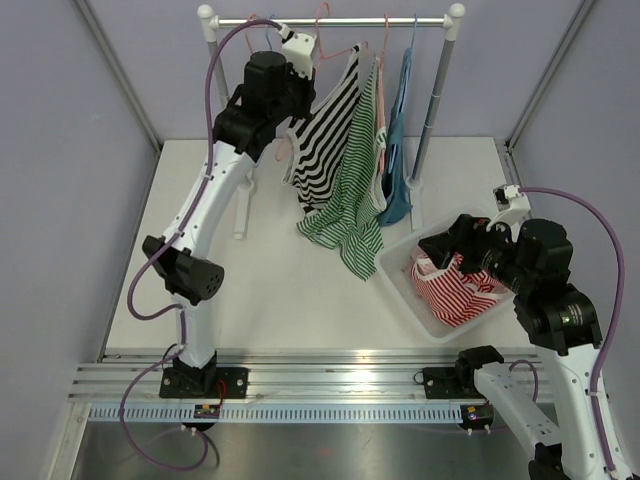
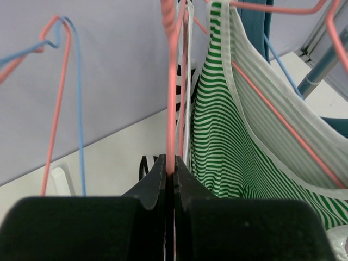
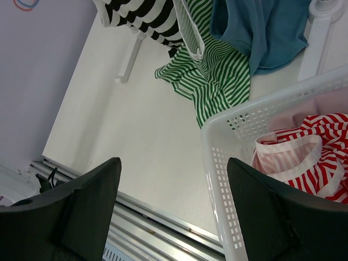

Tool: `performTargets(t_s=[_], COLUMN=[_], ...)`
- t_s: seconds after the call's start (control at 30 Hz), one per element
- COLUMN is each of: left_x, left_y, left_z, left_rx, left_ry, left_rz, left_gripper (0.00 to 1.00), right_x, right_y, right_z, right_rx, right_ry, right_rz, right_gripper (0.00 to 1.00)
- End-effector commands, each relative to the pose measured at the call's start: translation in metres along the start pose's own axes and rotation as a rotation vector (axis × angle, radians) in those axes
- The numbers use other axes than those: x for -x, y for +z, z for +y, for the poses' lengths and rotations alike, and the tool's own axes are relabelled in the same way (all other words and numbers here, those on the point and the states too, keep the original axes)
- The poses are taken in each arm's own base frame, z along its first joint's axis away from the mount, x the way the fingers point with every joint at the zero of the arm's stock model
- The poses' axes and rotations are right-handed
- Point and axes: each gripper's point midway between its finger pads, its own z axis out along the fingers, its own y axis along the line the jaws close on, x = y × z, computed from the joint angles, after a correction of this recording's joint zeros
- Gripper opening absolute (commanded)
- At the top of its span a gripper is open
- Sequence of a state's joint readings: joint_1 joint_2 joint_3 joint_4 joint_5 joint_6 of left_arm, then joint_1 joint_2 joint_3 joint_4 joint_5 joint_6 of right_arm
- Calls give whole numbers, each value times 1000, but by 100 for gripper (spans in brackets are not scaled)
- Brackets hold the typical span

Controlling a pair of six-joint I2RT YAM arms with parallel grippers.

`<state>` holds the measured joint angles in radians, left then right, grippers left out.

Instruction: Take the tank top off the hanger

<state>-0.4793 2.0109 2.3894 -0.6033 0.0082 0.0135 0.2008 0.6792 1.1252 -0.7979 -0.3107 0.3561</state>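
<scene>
Your left gripper [image 2: 169,168] pinched the pink hanger [image 2: 172,98] wire between closed jaws. The black-striped tank top [image 1: 325,140] hung just behind them, with the green-striped top [image 2: 228,141] to their right. Your right gripper [image 3: 174,168] stood spread over the basket [image 3: 217,179] rim.

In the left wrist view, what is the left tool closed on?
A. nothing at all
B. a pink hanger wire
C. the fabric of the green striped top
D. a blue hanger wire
B: the left tool is shut, with the pink hanger wire running down between its fingers. The blue hanger wire hangs apart from it on the left of that view.
</scene>
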Motion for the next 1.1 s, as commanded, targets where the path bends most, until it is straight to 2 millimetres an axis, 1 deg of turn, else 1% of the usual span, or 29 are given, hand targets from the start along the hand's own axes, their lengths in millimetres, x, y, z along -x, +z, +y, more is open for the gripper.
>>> performTargets(t_s=[0.0,0.03,0.1,0.13,0.23,0.27,0.33,0.37,0.4,0.43,0.47,0.5,0.53,0.57,0.6,0.63,0.67,0.7,0.73,0.77,0.8,0.83,0.87,0.9,0.93,0.97,1.0,1.03,1.07], left_x=[98,105,105,110,108,108,108,112,109,111,114,110,109,103,108,92,88,89,61,59,47,30,18,9,6,-22,-32,-36,-44], left_y=[-79,-90,-99,-110,-129,-145,-162,-185,-192,-205,-228,-237,-248,-256,-283,-282,-292,-319,-312,-320,-322,-335,-338,-345,-362,-352,-354,-367,-369], left_z=[12,13,17,18,17,16,15,11,9,7,2,0,-3,-13,-17,-25,-30,-35,-39,-46,-49,-51,-56,-59,-60,-60,-60,-59,-60], left_rx=[72,78,97,103,106,102,95,76,67,57,31,19,4,-47,-71,-110,-138,-165,-180,-219,-230,-240,-263,-279,-290,-284,-282,-279,-281], left_ry=[-16,-17,-19,-20,-57,-66,-82,-93,-98,-103,-111,-117,-125,-138,-143,-167,-174,-179,-199,-220,-230,-253,-255,-256,-250,-261,-263,-272,-279], left_rz=[-250,-265,-256,-265,-244,-233,-226,-235,-224,-229,-240,-231,-232,-212,-247,-199,-200,-238,-172,-189,-172,-176,-162,-162,-201,-143,-138,-176,-178], left_gripper=[0,0,0,0,0,0,0,0,0,0,0,0,0,0,0,0,0,0,0,0,0,0,0,0,0,0,0,0,0], right_x=[15,16,18,20,25,29,33,36,36,41,41,41,50,49,48,54,55,56,65,64,64,66,65,58,56,56,53,42,46], right_y=[-7,-7,-8,-8,-9,-9,-9,-7,-7,-6,-2,-3,-2,4,2,4,10,10,11,19,22,24,32,37,45,55,61,67,78], right_z=[17,19,24,26,34,36,42,44,49,55,60,71,80,82,94,102,105,109,115,113,118,123,126,140,146,148,153,169,166], right_rx=[66,73,95,106,143,150,172,179,206,242,276,336,382,411,485,545,574,604,638,640,650,660,654,660,632,578,561,573,506], right_ry=[-23,-28,-32,-36,-41,-42,-40,-35,-29,-38,-40,-20,-25,-2,38,27,46,94,82,104,118,107,105,61,49,6,-5,-21,-37], right_rz=[-35,-38,-36,-42,-55,-61,-64,-62,-56,-64,-55,-38,-69,-56,-28,-54,-41,-27,-60,-50,-47,-52,-39,-42,-27,-65,-65,-38,-80], right_gripper=[87,87,89,91,98,99,100,99,99,99,99,100,99,100,99,99,99,100,100,99,100,99,99,99,99,99,98,97,96])
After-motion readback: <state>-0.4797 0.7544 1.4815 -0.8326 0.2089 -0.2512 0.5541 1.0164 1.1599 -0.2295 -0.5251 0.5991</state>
